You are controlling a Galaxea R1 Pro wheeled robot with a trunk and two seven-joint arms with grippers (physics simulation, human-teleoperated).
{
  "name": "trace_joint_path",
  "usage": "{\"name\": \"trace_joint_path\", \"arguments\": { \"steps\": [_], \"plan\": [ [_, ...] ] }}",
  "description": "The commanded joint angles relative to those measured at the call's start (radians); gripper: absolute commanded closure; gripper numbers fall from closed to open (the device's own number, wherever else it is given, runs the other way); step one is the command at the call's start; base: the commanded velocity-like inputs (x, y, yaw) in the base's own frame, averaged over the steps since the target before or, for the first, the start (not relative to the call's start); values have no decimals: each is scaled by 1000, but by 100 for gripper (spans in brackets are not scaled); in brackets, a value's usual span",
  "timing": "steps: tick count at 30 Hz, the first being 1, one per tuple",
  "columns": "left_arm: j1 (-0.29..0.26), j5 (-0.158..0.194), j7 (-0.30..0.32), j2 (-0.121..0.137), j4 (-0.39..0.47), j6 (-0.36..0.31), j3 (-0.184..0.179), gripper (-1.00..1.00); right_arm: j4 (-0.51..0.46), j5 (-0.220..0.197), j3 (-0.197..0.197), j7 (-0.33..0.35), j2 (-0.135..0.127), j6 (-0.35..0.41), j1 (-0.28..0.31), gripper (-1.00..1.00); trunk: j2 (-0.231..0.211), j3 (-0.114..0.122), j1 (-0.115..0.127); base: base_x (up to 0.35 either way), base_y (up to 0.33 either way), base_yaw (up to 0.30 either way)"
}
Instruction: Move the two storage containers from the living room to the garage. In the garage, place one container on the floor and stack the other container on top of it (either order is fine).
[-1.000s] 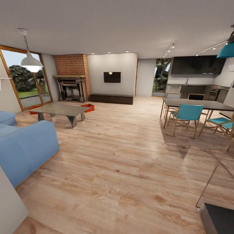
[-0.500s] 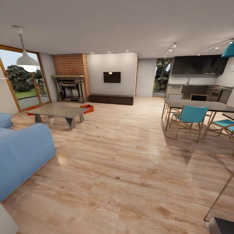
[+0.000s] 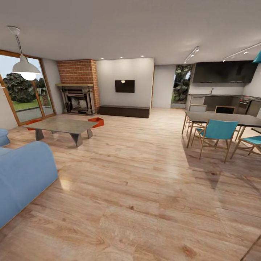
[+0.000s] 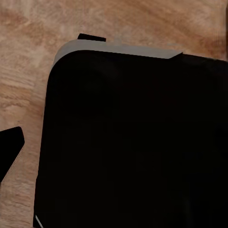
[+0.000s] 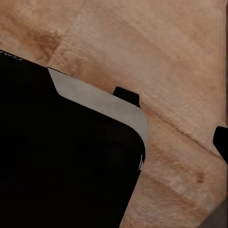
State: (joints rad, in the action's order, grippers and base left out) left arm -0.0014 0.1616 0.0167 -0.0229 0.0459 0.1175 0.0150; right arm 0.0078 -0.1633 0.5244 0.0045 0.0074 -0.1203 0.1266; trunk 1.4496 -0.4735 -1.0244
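Neither wrist view lets me judge the finger spacing, just dark robot body over wood planks [image 4: 23,71]. Far left, one orange-red storage container [image 3: 97,121] sits beyond the coffee table [image 3: 59,125]; possibly another [image 3: 32,124] behind it. The view has advanced; the sofa [image 3: 21,177] slides leftward.

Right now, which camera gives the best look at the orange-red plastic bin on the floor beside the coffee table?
The head view: the orange-red rectangular plastic bin sits on the wood-plank floor just past the grey coffee table, near the red-brick fireplace. The wrist views give floor planks and a black body, nothing orange-red.
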Motion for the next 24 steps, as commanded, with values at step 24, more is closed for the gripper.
{"name": "trace_joint_path", "arguments": {
  "steps": [24],
  "plan": [
    [0, 7, 2, 0, 0, 2, 1, -100, 1, -13, 9, 0, -1, -3, 1, -100, 0, -1, -1, 321, 0, 0]
  ]
}}
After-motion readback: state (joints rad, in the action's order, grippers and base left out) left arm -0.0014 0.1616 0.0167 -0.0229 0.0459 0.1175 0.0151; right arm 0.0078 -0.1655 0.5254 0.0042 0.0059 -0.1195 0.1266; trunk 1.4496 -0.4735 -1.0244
